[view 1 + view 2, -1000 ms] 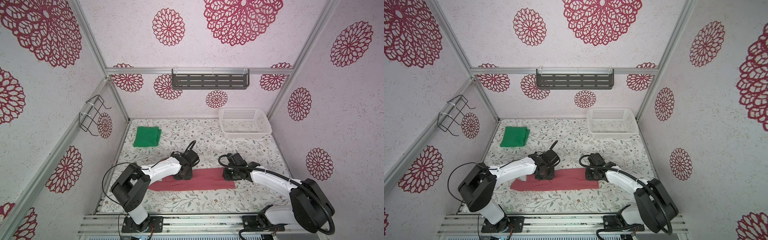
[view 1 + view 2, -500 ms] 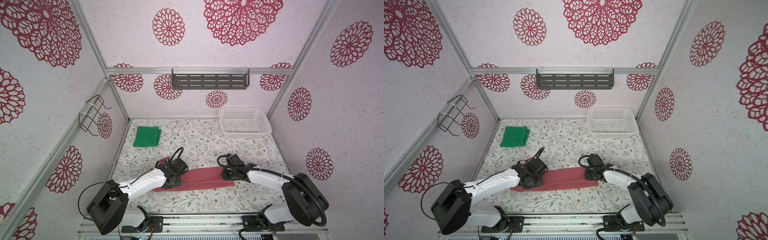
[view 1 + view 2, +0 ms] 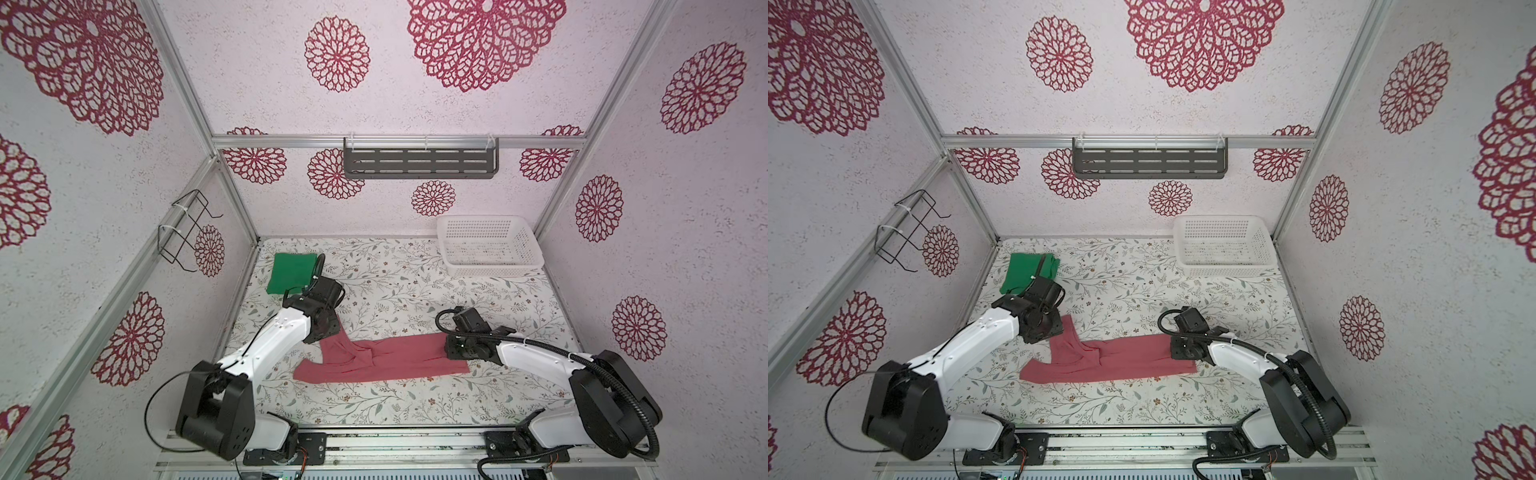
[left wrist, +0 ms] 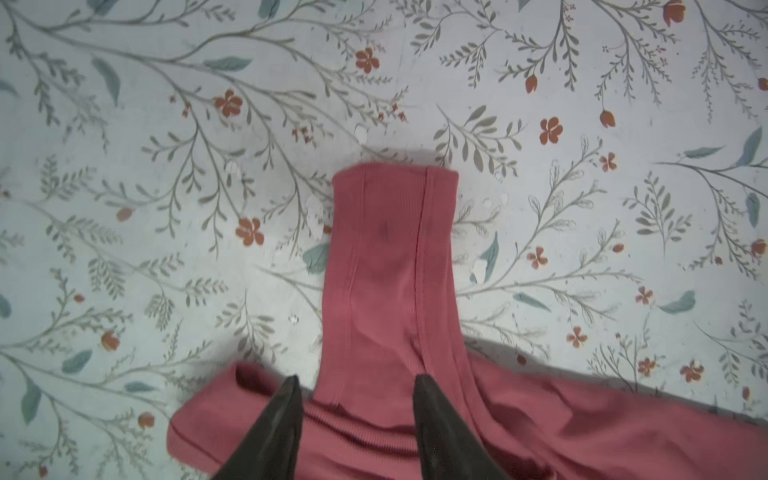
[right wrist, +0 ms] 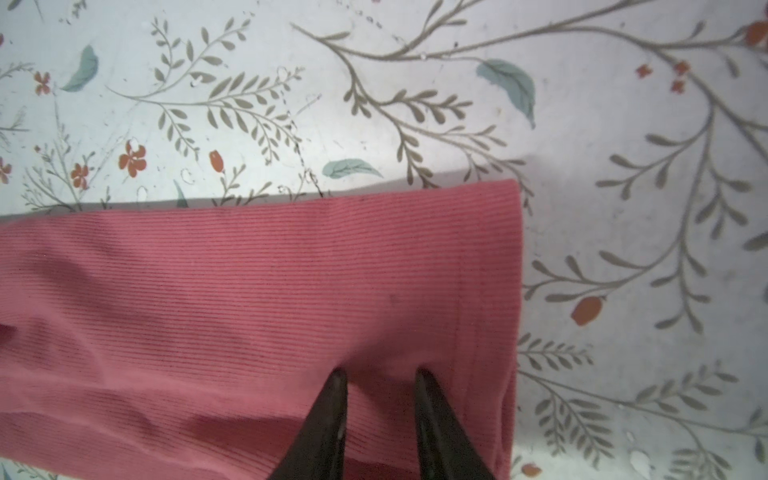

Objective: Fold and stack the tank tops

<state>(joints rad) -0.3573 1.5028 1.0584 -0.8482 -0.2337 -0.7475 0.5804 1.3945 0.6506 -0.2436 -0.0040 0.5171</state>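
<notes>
About half the job looks done. The green tank top [image 3: 293, 272] lies as a compact, squared-off bundle at the far left edge of the floral tabletop [image 3: 395, 291], left of centre in both top views, and reads as already folded. The pinkish-red tank top [image 3: 395, 357] is only part-way. It stretches as a long narrow band across the lower centre of both top views, well apart from the green one and not stacked. By my judgement it needs its strap end tidied, one or more crosswise folds, and then a move onto the green bundle. The white perforated basket [image 3: 490, 266] at the upper right holds nothing that I can see.

The pinkish-red top is ribbed knit. Its hem end toward the right is flat and square-edged, while its left end is rumpled, with creases bunching near the middle and one strap [image 4: 390, 249] laid out straight, away from the band.

The left gripper [image 4: 355, 380] stands over the base of that strap, jaws spread with the strap running between them, not pinched. The right gripper [image 5: 380, 374] sits at the hem end, jaws slightly parted, its tips at the cloth and no fabric gathered between them.
</notes>
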